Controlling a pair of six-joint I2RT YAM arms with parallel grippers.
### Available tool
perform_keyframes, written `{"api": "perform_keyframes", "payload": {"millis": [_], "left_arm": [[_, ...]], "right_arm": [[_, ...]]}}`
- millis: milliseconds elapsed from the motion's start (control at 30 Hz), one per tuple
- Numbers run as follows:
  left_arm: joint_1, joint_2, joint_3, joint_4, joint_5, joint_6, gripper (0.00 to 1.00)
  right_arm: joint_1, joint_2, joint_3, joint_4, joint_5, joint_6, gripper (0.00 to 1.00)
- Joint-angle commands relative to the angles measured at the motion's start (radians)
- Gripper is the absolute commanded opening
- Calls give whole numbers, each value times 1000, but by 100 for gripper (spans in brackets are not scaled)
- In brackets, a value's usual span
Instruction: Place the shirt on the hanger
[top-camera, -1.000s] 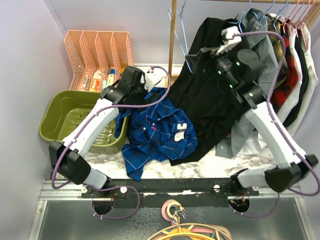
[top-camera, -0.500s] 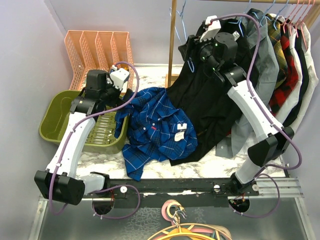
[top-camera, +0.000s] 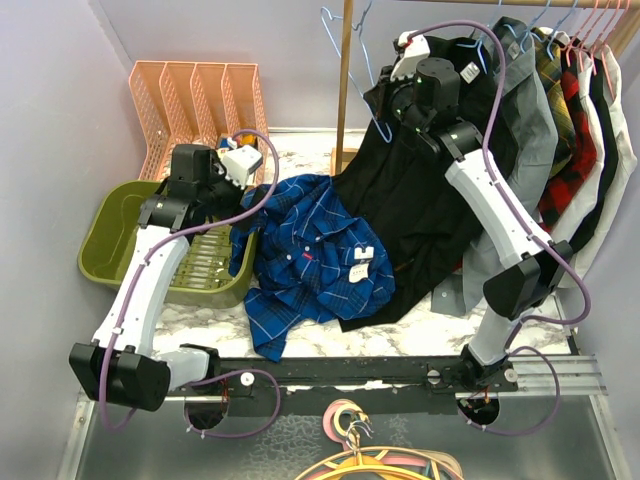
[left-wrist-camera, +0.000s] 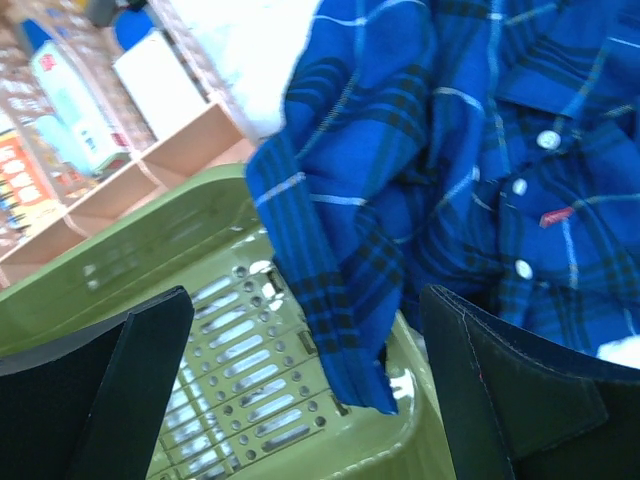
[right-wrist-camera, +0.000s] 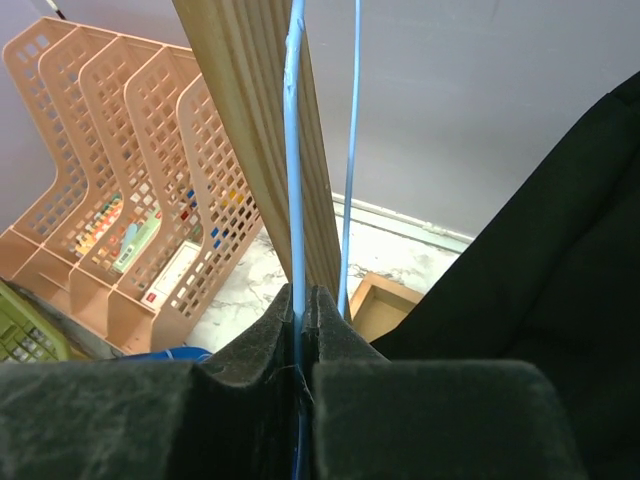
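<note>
Right wrist view first: the right gripper (right-wrist-camera: 303, 310) is seen pressed together on the hanger (right-wrist-camera: 296, 150), and the thin light-blue wire is pinched between the two dark pads. A second strand of the same blue wire is seen just to the right. Both strands are set against the wooden post (right-wrist-camera: 250, 120) and the pale wall behind it. The black shirt (right-wrist-camera: 540, 250) is seen filling the right side of that view.

Over to the top external view: the right arm is stretched high toward the back, by the post. The hanger's hook is seen raised at the very top of the picture. The shirt (top-camera: 315, 260) is found well below it, crumpled in a heap on the marble table (top-camera: 450, 325). White tags are shown on its front. Its left edge is draped over the rim of the green basket (top-camera: 120, 215), and its right side is overlapped with the hem of the black shirt. More garments are hung on the rail at the far right. A peach file rack (top-camera: 195, 100) is stood behind the basket.

Left wrist view now: the left gripper (left-wrist-camera: 305, 300) is held with its fingers spread wide. It is poised over the basket's slotted rim and the hanging blue plaid fold, and nothing is gripped between the fingers.
</note>
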Motion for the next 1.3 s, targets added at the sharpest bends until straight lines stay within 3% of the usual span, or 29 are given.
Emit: {"api": "perform_keyframes", "payload": {"millis": [0,100,200,300,367,533,633,733,967,1133,1267], "left_arm": [[1,51,103,-131,213,47,99],[-92,123,186,-200,186,60,99],[-267,189,233,-200,-44,68,99],[-371,272,279,-181,-189,56,99],[-389,339,332,-180,-212,17,99],[-406,483,487,-219,-115,-57,99],[-451,557,531,-214,-145,-57,89],[-504,606,527,-207,-199,-50,85],[-583,651,469,-143,-309,-11,87],[-599,708,491,-138,-343,-6,84],[-601,750,494,-131,-379,1,74]], "right_arm": [[-2,-29,18,-21,2,-2,1],[-2,-42,20,-23,6,-8,1],[-2,-74,3,-6,20,-7,1],[-2,-115,-15,6,50,-7,1],[-2,-145,-34,11,69,-18,1],[-2,-205,-91,25,107,-43,1],[-2,-221,-103,6,122,-52,1],[-2,-278,-168,-3,126,-44,1],[-2,-600,-557,32,133,-17,1],[-2,-801,-690,-42,123,11,1],[-2,-934,-730,-139,152,51,1]]}}
